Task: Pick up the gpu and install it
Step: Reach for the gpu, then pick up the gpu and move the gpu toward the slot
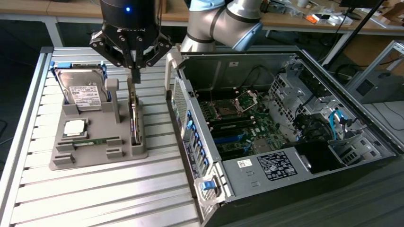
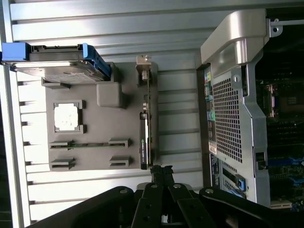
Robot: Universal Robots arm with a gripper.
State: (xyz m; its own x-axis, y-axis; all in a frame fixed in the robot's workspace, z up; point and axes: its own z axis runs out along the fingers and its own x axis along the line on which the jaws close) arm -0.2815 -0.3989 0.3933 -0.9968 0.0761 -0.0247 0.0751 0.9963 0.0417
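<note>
**A:** Start at the exterior view's left. What is on the desk (image 1: 94, 194)?

**B:** A grey tray (image 1: 120, 156). A hard drive (image 1: 85, 92) stands at its far end, and a processor chip (image 1: 74, 126) lies flat and a memory stick (image 1: 94, 141) stands on edge in front of it. None of them is part of this job.

**A:** And the gpu (image 1: 134, 120)?

**B:** It stands on edge in the slot along the tray's right side, fully seated and not lifted.

**A:** The tool (image 1: 134, 79)?

**B:** It is above the card's near end, a little to its right, pointing straight down. Its fingers are clenched together with nothing between them. The tips are well above the card's top edge.

**A:** So which step is this?

**B:** I'd call it the approach to the pick, with the grasp not yet made. To take the card, the fingers would need to part, straddle the thin edge squarely, then draw it straight up out of the slot.

**A:** Is anything in the way?

**B:** A raised post (image 1: 112, 89) on the tray sits just beside the card's far end, so there is little room on that side. Further right, the open computer case (image 1: 180, 101) has its perforated wall close to the tray. The card would have to clear that wall to reach the motherboard (image 1: 246, 127). Cables (image 1: 334, 120) hang at the case's right side.
</note>
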